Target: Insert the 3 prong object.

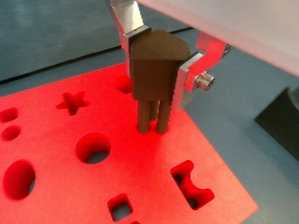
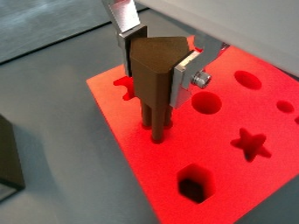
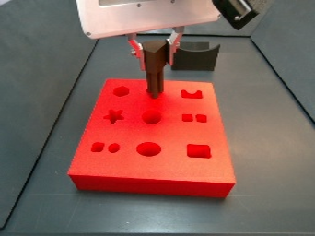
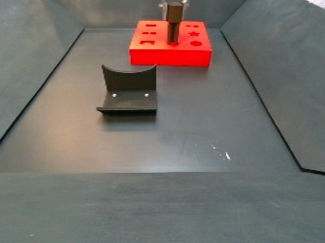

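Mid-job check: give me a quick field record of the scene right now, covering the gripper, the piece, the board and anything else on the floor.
gripper: above the red board, shut on the 3 prong object
3 prong object: dark brown, upright, prongs down at the board's top face
prong seating: cannot tell whether the prongs have entered a hole
red board: flat on the dark floor, many shaped holes, all others visible are unfilled
fixture: on the floor, apart from the board, untouched

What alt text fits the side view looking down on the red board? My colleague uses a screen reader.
The claw holds the dark brown 3 prong object upright, its prongs down at the red board with shaped holes. A dark fixture stands behind.
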Robot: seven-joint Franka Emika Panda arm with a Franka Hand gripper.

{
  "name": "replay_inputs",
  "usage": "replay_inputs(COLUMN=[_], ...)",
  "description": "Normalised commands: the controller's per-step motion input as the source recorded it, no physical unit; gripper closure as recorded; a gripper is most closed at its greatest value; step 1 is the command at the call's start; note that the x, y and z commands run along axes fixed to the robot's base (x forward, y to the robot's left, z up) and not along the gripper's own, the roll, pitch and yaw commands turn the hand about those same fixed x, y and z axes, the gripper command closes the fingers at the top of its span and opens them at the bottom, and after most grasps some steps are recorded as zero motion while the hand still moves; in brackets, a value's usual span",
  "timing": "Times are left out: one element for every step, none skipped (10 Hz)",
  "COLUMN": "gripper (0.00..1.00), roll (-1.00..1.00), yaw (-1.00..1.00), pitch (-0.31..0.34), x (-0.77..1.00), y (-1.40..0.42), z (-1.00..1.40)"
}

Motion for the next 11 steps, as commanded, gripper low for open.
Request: replay_inputs(gripper=[1.00, 1.00, 1.00, 1.00, 1.00, 1.00, 1.00, 1.00, 1.00, 1.00, 1.00], roll=[0.11, 0.05, 0.00, 0.00, 0.00, 0.00, 0.04, 0.07, 0.07, 0.03, 0.00], yaw=[-0.40, -0.12, -0.09, -0.09, 0.00, 0.04, 0.15, 0.21, 0.17, 0.15, 0.21], pitch=[0.000, 0.000, 0.000, 0.000, 0.000, 0.000, 0.000, 0.000, 0.000, -0.037, -0.076], x=[0.00, 0.00, 0.03, 0.02, 0.10, 0.15, 0.15, 0.11, 0.00, -0.09, -0.19], y=[0.11, 0.00, 0.00, 0.00, -0.10, -0.05, 0.00, 0.00, 0.00, 0.01, 0.00], z=[-0.16, -0.14, -0.19, -0.27, -0.17, -0.20, -0.27, -0.30, -0.35, -0.32, -0.25])
